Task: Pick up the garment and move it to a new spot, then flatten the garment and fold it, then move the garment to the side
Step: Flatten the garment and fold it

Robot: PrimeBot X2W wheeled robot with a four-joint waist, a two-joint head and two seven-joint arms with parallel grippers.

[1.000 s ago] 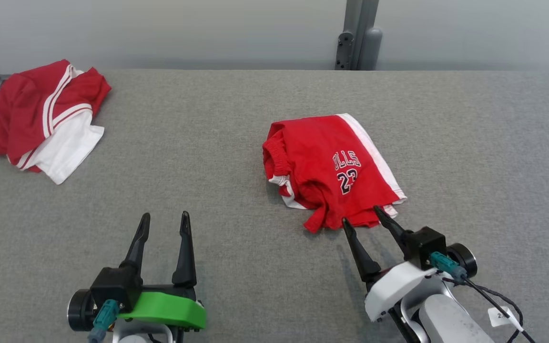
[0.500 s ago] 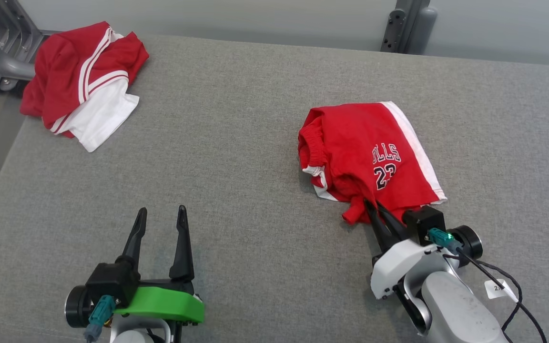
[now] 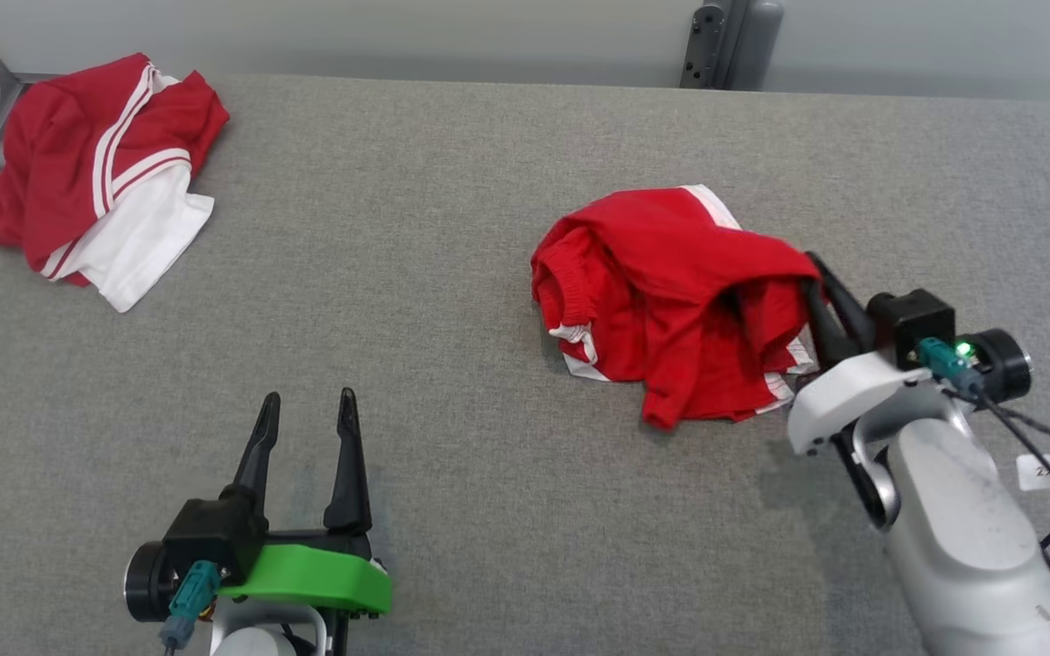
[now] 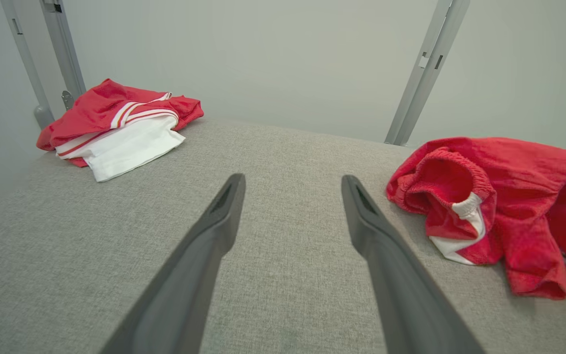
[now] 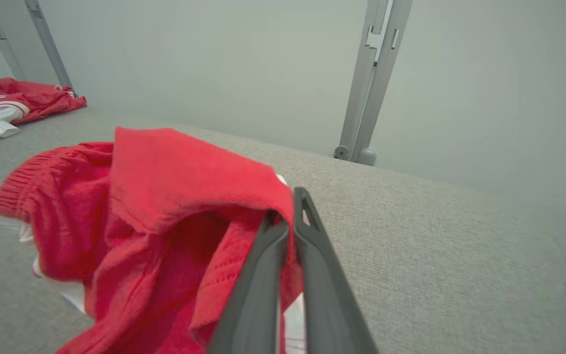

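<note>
Beside the red shorts (image 3: 662, 273), my right gripper (image 3: 814, 264) is pinching their edge; my left gripper (image 3: 306, 401) is gaping, empty.

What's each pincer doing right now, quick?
Left pincer: open, holding nothing.
Right pincer: closed on the red shorts.

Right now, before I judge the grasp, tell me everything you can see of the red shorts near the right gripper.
The red shorts are soft knit-looking fabric with white side trim and a gathered elastic waistband facing the robot's left. They lie crumpled on the grey padded table, one edge lifted and folded over where the right gripper is shut on it; the rest drapes down to the surface.
</note>
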